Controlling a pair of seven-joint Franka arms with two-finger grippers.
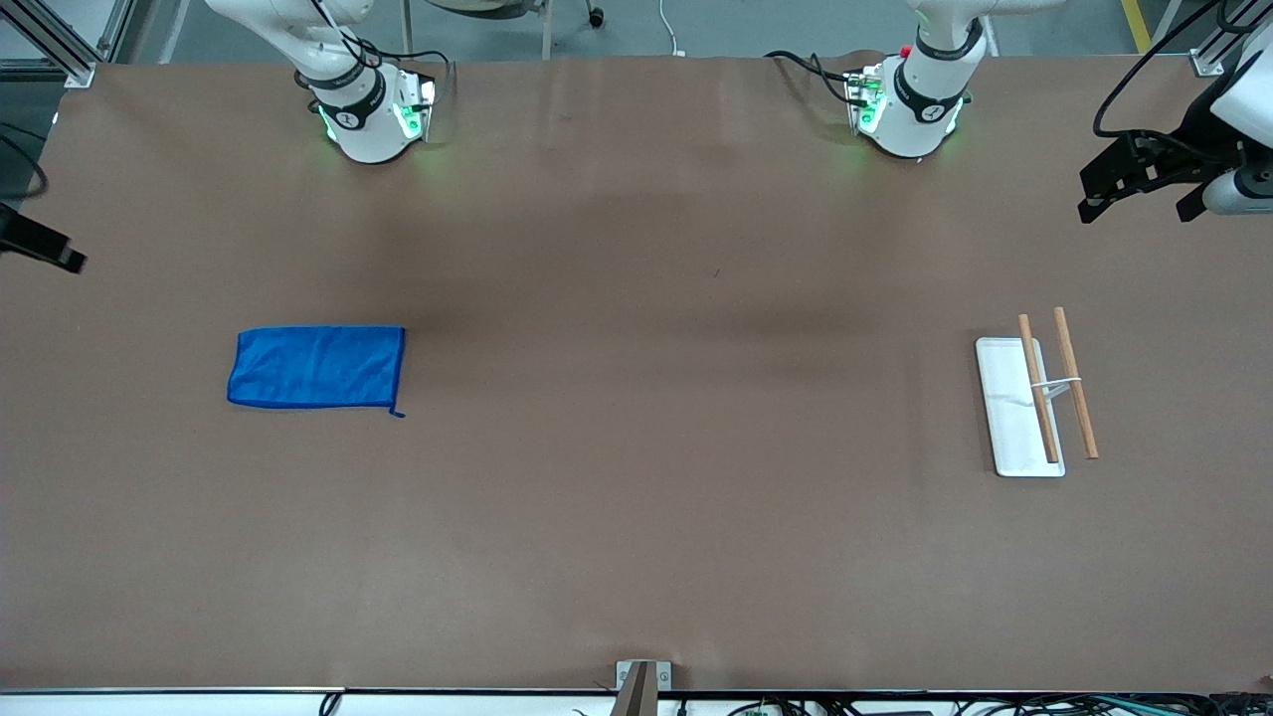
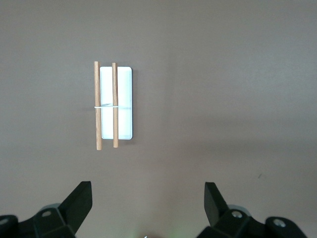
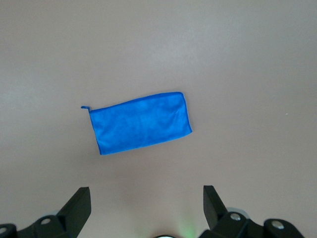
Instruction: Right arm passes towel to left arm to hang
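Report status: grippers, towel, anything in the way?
Left gripper open, high over the rack. Right gripper open, high over the towel. Towel flat on the table, untouched. Nothing in the way.

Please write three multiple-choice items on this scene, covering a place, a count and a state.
1. Where does the towel lie?
A. flat on the table, toward the right arm's end
B. draped on the rack
C. in the left gripper

2. How many wooden rods does the rack carry?
A. one
B. two
C. four

3. How are the right gripper's fingers?
A. shut on the towel
B. shut on nothing
C. open, above the towel

Key: 1 A, the front view shows it spread on the bare table; 2 B, two parallel rods cross the white base; 3 C, the right wrist view shows the fingers apart with the towel untouched below.
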